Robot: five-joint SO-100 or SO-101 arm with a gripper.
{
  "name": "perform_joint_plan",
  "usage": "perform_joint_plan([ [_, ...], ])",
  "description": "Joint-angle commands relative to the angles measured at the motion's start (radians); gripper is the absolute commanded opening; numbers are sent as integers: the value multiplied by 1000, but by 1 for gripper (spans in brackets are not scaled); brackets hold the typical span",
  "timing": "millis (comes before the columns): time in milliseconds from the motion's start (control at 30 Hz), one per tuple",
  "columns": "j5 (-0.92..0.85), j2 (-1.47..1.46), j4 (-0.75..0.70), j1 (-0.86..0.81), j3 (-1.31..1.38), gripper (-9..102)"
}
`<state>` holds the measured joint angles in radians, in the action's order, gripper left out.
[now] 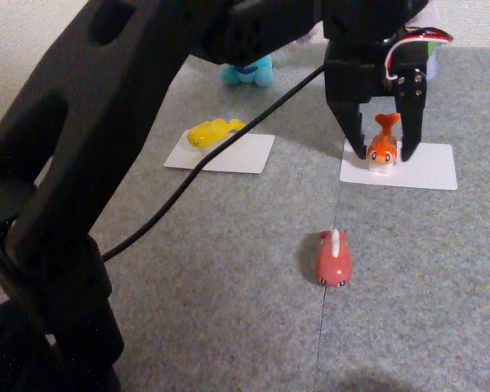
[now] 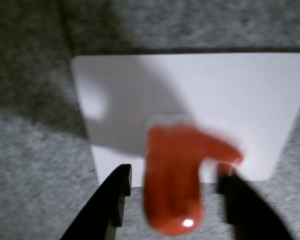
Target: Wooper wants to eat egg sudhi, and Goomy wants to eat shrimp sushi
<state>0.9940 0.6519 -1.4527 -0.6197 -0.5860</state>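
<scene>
The orange shrimp sushi rests on the near-left corner of the right white card. My gripper is lowered over it and open, one finger on each side with a small gap showing. In the wrist view the shrimp sushi is blurred between the black fingers of my gripper, partly on the card. The yellow egg sudhi lies on the far edge of the left white card. Blue Wooper stands behind that card, half hidden by the arm. Goomy is partly hidden behind the arm.
A pink fish-shaped toy lies on the grey carpet in front of the cards. The arm's black body and its cable cross the left of the other view. Grey carpet spreads between the cards and the near edge.
</scene>
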Motion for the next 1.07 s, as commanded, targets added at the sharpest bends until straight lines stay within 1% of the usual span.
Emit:
perform_joint_plan([
  [0,9,25,-25,0,51,31],
  [100,11,31,-49,17,52,34],
  [133,15,72,-107,34,52,34],
  [267,75,209,-244,101,52,34],
  [433,170,434,-250,117,14,34],
  [500,176,535,-250,121,-74,34],
  [567,179,630,-250,141,-204,34],
  [667,184,824,-250,209,-469,34],
  [767,189,1072,-238,311,-746,34],
  [967,273,1618,-92,499,-1272,34],
  [1033,304,1784,-34,538,-1436,34],
])
